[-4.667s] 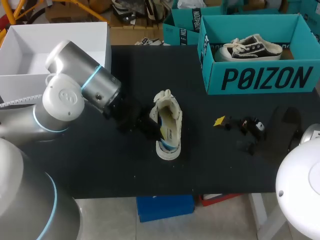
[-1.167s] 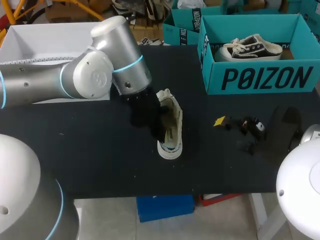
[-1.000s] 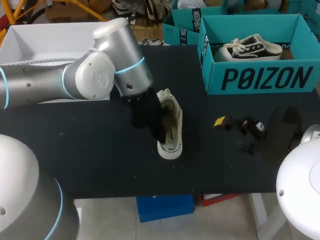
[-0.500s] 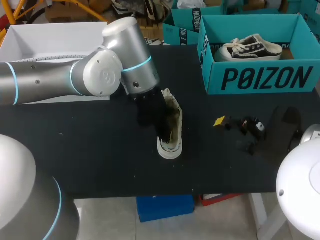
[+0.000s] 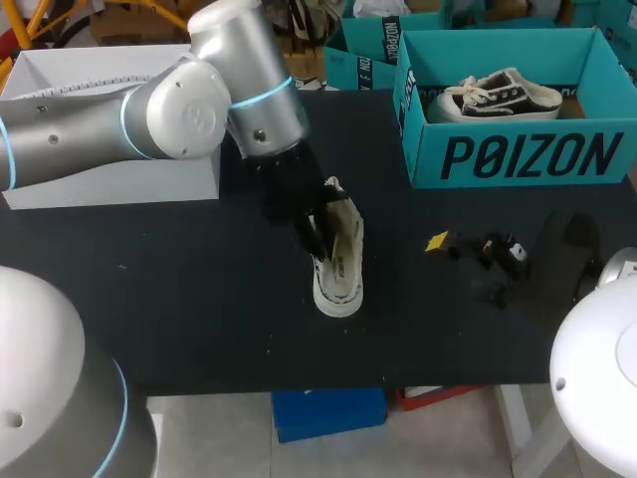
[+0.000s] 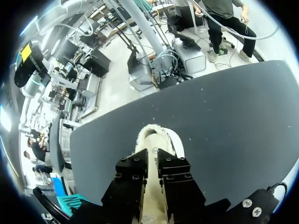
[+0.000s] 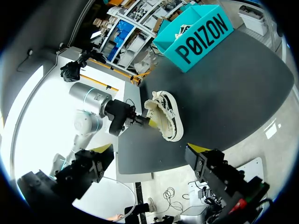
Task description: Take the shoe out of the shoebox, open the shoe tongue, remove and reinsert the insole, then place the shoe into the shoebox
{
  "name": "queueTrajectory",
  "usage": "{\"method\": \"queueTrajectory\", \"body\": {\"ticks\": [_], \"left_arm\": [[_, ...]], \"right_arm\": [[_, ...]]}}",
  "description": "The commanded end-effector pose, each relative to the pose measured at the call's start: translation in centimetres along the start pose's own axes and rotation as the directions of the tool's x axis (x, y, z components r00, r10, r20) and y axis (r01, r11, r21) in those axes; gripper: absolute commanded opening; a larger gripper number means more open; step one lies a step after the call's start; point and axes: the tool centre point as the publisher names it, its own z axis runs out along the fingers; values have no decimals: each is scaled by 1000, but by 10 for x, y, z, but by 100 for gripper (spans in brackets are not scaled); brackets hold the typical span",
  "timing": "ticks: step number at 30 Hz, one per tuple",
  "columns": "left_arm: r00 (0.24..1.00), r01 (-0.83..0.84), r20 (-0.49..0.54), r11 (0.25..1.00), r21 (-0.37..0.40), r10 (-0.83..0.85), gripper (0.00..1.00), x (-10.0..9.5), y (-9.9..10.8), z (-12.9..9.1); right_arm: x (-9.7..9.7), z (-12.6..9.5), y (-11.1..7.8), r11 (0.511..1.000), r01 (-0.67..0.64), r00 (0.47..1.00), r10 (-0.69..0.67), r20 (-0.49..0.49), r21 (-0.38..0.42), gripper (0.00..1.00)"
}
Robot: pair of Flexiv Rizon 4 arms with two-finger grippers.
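A cream sneaker (image 5: 340,264) stands on its sole in the middle of the black table, and also shows in the right wrist view (image 7: 167,115). My left gripper (image 5: 315,229) comes in from the left and sits at the sneaker's opening, against its collar. In the left wrist view the cream sneaker (image 6: 154,135) lies right under and ahead of this gripper (image 6: 153,164), whose tips are hidden. My right gripper (image 5: 468,257) rests well above the table to the right of the sneaker, wide open and holding nothing (image 7: 149,156). The teal shoebox (image 5: 518,154) stands at the back right.
A black-and-white shoe (image 5: 498,93) lies inside the teal shoebox. A white open box (image 5: 45,80) stands at the back left, partly behind my left arm. A second teal box (image 5: 358,45) sits behind the first.
My left arm has swung up and back, drawing its gripper from the middle of the sneaker toward its far end. The sneaker and my right arm have stayed put.
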Motion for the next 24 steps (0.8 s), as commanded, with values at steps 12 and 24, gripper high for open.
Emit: {"method": "queueTrajectory", "body": {"ticks": [12,24], "left_arm": [[979,113,187,982,-151,-84,0,19,9,-57],[935,220,325,950,-223,-140,0,19,49,-76]], "right_arm": [[-5,-2,1,990,-10,1000,11,-9,141,100],[-5,-2,1,990,-10,1000,11,-9,141,100]]}}
